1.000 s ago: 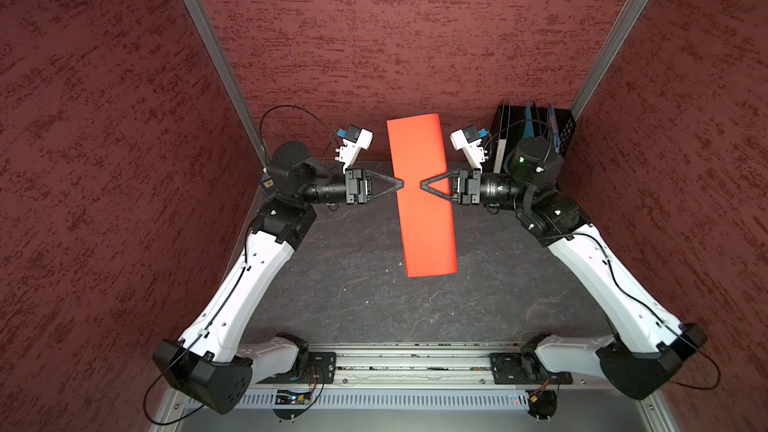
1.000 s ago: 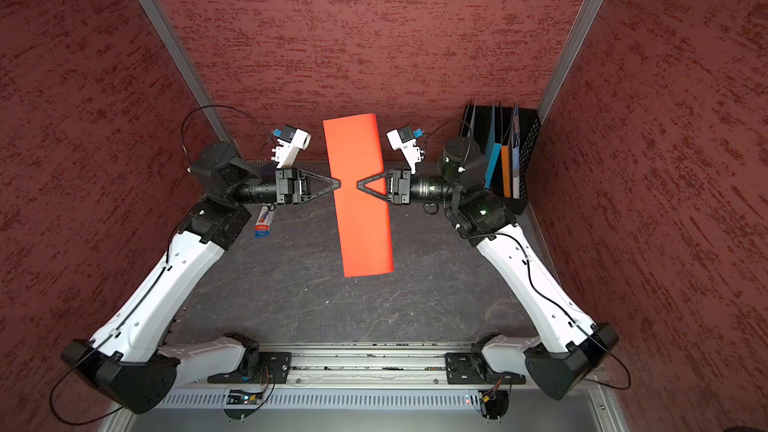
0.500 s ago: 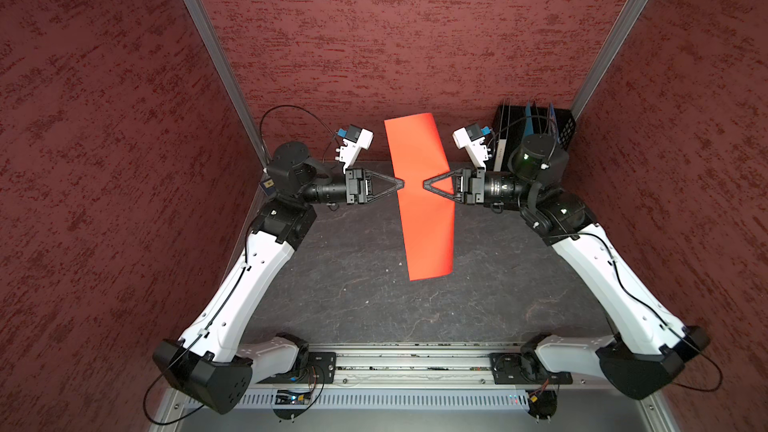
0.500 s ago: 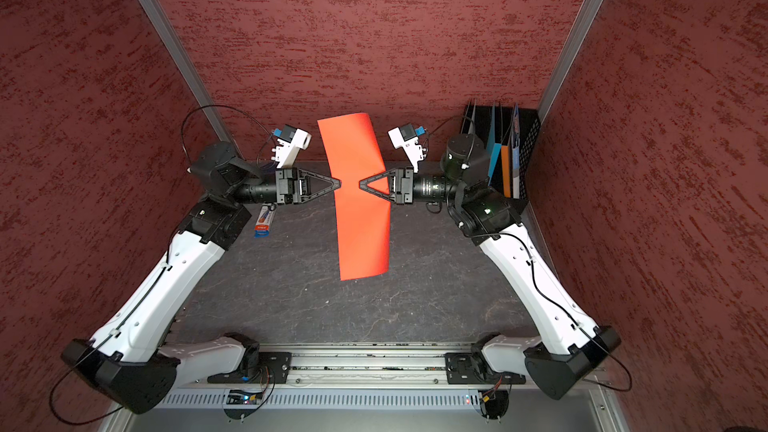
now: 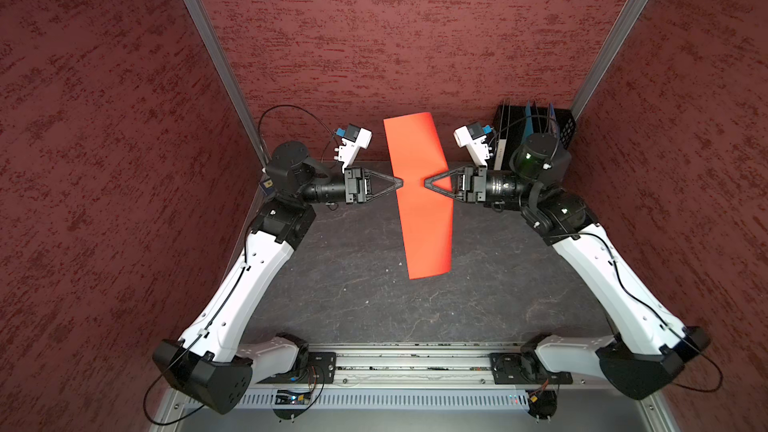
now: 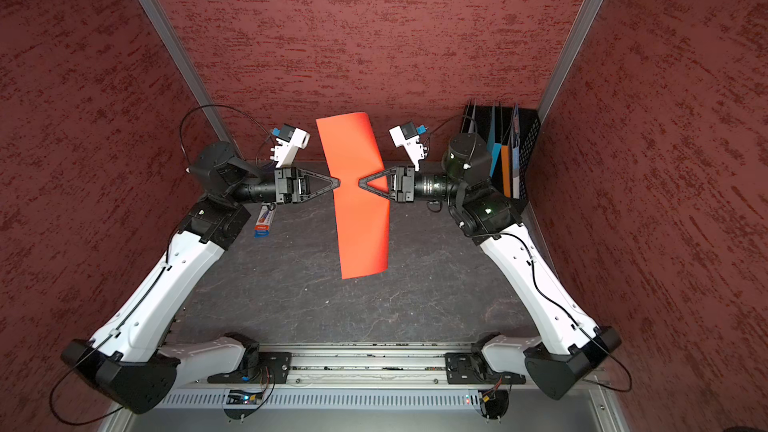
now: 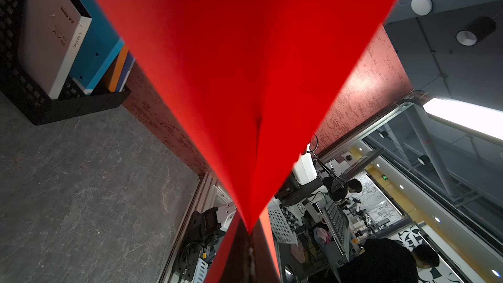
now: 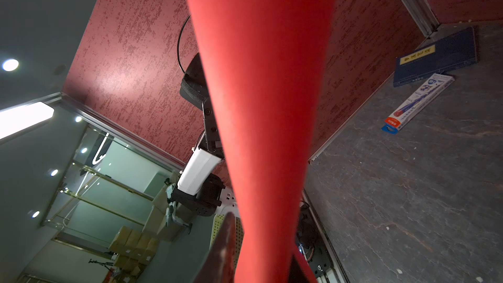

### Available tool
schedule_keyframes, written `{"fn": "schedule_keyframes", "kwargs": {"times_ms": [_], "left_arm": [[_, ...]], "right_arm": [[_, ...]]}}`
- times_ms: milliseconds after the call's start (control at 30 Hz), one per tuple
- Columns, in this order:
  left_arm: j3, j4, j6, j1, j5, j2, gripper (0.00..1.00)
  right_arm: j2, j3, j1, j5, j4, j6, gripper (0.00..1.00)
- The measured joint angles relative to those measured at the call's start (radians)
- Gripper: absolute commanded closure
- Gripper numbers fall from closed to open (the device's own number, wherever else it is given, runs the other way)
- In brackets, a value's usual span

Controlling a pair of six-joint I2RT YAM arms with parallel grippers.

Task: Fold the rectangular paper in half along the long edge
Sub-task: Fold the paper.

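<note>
**A:** The left gripper (image 5: 400,183) is clamped on the middle of both long edges of the rectangular paper (image 5: 419,218), brought together. What about the right gripper (image 5: 427,182)?

**B:** In its wrist view its fingers (image 8: 221,243) stand apart, with the sheet running loose between them. I judge it released.

**A:** So the sheet hangs in the air between the two, above the table (image 5: 353,292). It is twisted, its far end is raised toward the back wall, and the fold is not pressed flat yet.

**B:** That's the worry. With one pinch point on thin paper, it may pivot, droop or slide out. Then the long edges might not stay squarely together.

**A:** And if the right jaws close as it lies now?

**B:** They could catch it skewed and set a crooked crease. If it dropped, it might land against the file rack (image 5: 536,130), awkward to reach.
</note>
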Motion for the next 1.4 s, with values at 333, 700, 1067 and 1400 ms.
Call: {"fn": "schedule_keyframes", "kwargs": {"times_ms": [333, 700, 1067, 1400], "left_arm": [[0.000, -0.005, 0.001, 0.000, 0.000, -0.008, 1.00], [0.000, -0.005, 0.001, 0.001, 0.001, -0.014, 1.00], [0.000, -0.005, 0.001, 0.001, 0.001, -0.014, 1.00], [0.000, -0.013, 0.001, 0.001, 0.000, -0.015, 1.00]], "right_arm": [[0.010, 0.028, -0.010, -0.004, -0.042, -0.035, 0.78], [0.010, 0.058, -0.065, -0.029, -0.115, -0.073, 1.00], [0.010, 0.058, -0.067, -0.042, -0.106, -0.059, 0.84], [0.010, 0.059, -0.077, -0.066, -0.094, -0.046, 0.92]]}}
